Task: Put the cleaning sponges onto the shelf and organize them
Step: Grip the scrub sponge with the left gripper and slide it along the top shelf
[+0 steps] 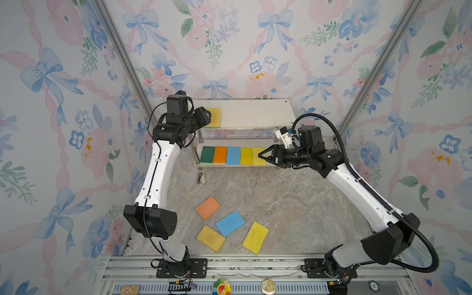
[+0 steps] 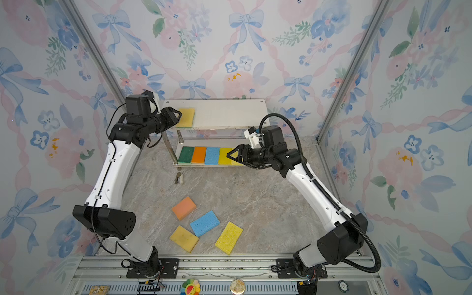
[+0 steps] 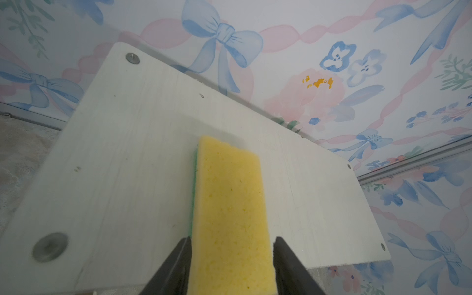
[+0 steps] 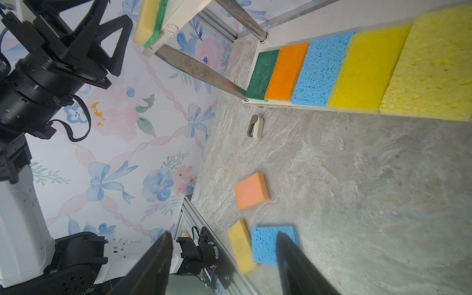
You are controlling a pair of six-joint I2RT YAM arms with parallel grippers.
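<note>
The shelf's top board (image 1: 255, 112) (image 3: 127, 153) carries a yellow sponge with a green underside (image 1: 215, 116) (image 2: 187, 116) (image 3: 229, 204) at its left end. My left gripper (image 1: 207, 116) (image 3: 232, 240) is closing on this sponge's near end, a finger against each long side. Five sponges fill the lower board (image 1: 229, 165) side by side: green (image 1: 207, 154), orange (image 1: 220, 155), blue (image 1: 233, 155) and two yellow (image 1: 246, 156). My right gripper (image 1: 263, 156) (image 4: 224, 233) hovers open and empty before that row's right end. Orange (image 1: 208, 207), blue (image 1: 230, 223) and two yellow sponges (image 1: 210, 238) (image 1: 255, 237) lie on the table.
A small beige clip-like piece (image 1: 201, 178) (image 4: 255, 126) lies on the marble table just in front of the shelf's left leg. An aluminium rail (image 1: 229, 265) with both arm bases runs along the front edge. Floral walls close in on three sides.
</note>
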